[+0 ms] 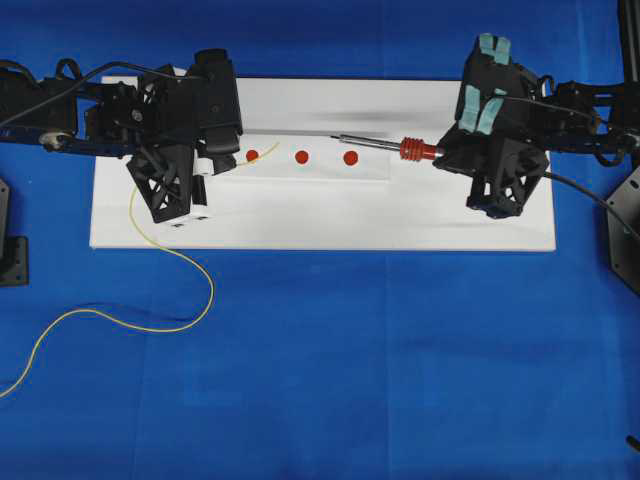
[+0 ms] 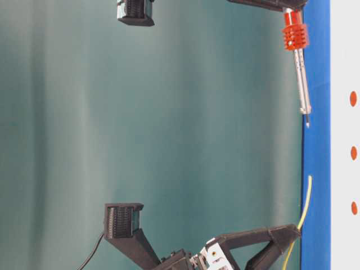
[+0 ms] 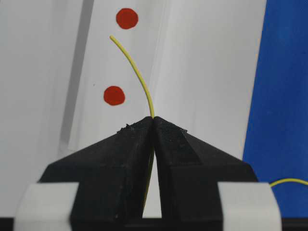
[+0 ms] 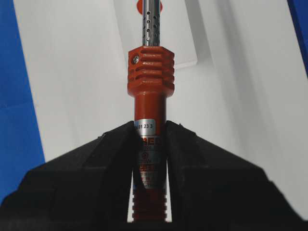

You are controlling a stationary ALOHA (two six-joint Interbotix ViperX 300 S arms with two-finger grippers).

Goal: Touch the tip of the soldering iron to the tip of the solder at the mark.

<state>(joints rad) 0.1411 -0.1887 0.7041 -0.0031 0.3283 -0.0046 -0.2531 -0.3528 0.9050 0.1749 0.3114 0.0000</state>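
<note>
Over the white board, toward 3 o'clock in the overhead view, the right hand is clamped on the red-orange handle of the soldering iron; the silver shaft sticks out of the hand toward 9 o'clock, its long axis nearly level across the picture, the tip ending just above the rightmost of three red marks. At 9 o'clock the left hand is pinched tight on the solder, whose free end rises out of the fingertips and bends toward 11 o'clock in the wrist view, reaching up between two marks. Overhead, that short free end points toward 2 o'clock past the leftmost mark, well apart from the iron's tip. Behind the hand, the rest of the yellow wire trails off the board over the blue surface and is cut off at the left edge. The iron's tip is out of the right wrist view, and whether either tip touches the board is hard to judge.
</note>
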